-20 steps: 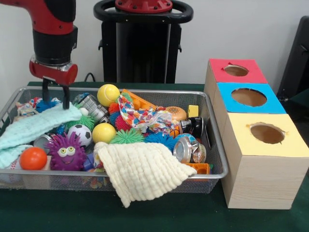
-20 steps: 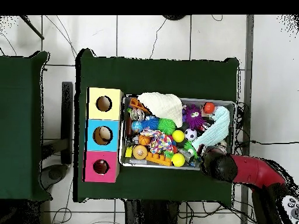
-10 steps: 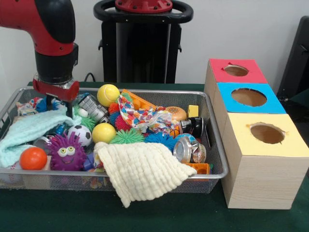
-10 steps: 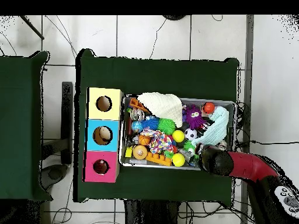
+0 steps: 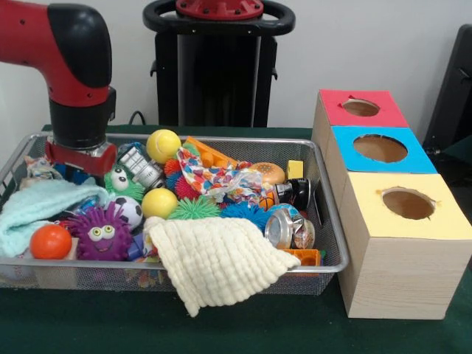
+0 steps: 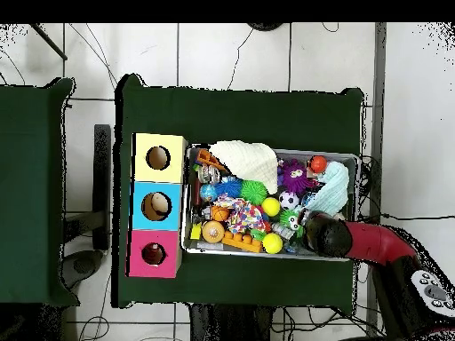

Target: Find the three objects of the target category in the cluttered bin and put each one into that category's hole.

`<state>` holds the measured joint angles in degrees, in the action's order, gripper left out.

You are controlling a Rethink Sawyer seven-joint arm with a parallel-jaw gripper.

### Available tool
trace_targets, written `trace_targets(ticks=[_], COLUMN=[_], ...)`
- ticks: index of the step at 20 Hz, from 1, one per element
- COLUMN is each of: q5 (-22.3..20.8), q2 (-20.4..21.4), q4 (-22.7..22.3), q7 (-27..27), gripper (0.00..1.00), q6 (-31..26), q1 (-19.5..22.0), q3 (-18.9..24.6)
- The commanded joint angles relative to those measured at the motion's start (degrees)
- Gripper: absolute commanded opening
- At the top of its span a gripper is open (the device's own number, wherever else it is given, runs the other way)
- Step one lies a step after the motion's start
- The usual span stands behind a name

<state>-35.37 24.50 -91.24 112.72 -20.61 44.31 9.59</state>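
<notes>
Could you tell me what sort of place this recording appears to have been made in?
Probably a robotics lab set up for a sorting test: a red robot arm reaches into a wire bin of mixed toys and cloths on a green-covered table, beside a wooden box with three coloured holes. Cables trail over the tiled floor.

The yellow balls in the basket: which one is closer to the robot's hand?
The yellow tennis ball at the back of the basket. The plain yellow ball sits lower, nearer the front, beside the soccer ball.

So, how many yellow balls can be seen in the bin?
2. One yellow ball lies near the bin's far rim; the other yellow ball sits beside the soccer ball. Clutter may hide more.
</notes>
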Motion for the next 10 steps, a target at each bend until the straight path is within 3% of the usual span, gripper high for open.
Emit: trace_targets(ticks=[1, 4, 10], q5=[-4.0, -5.4, -5.5], q2=[-11.9, -14.2, -15.1], q4=[9.6, 11.0, 12.8], q7=[3.2, 3.0, 3.0], gripper=[1.00, 1.00, 1.00], q6=[10.7, 15.3, 19.4], q1=[-1.4, -1.6, -3.7], q3=[0.1, -0.8, -3.9])
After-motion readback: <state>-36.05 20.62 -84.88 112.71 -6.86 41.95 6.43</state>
